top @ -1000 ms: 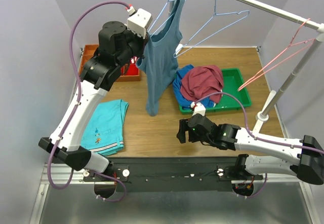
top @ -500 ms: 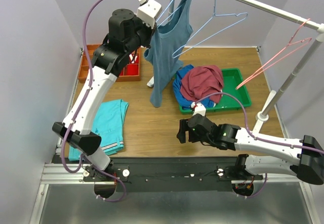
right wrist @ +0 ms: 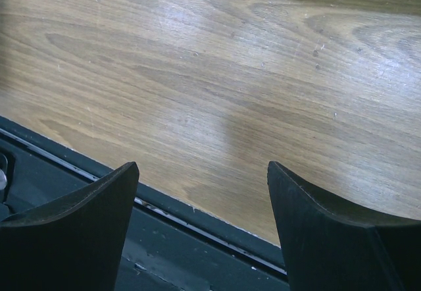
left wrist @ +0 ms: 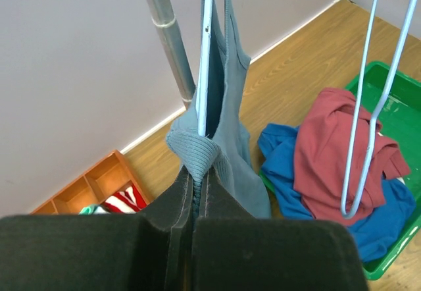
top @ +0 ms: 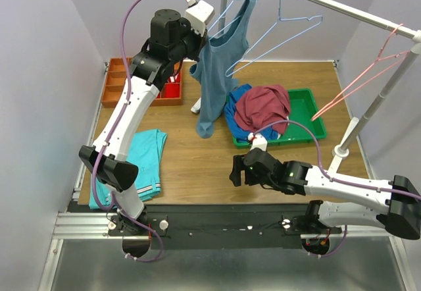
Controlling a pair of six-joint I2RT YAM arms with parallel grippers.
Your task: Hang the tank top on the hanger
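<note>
Slate-blue tank top [top: 214,74] on wire hanger [left wrist: 206,41]

Tight up at the silver metal rail [top: 329,4]: the grey upright pole [left wrist: 168,41] crowds the slate-blue knit tank top [left wrist: 230,106] on one side, a spare light-blue wire hanger [left wrist: 368,106] on the other. Bare wooden tabletop [right wrist: 230,74] lies open under the spread right gripper [right wrist: 200,172].

Left fingers [left wrist: 166,211] pinched, right fingers [right wrist: 72,207] apart.

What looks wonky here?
The top hangs lopsided from the hanger, one side bunched up where the left pincer pinches it. Clothes are also heaped messily in the green tray.
</note>
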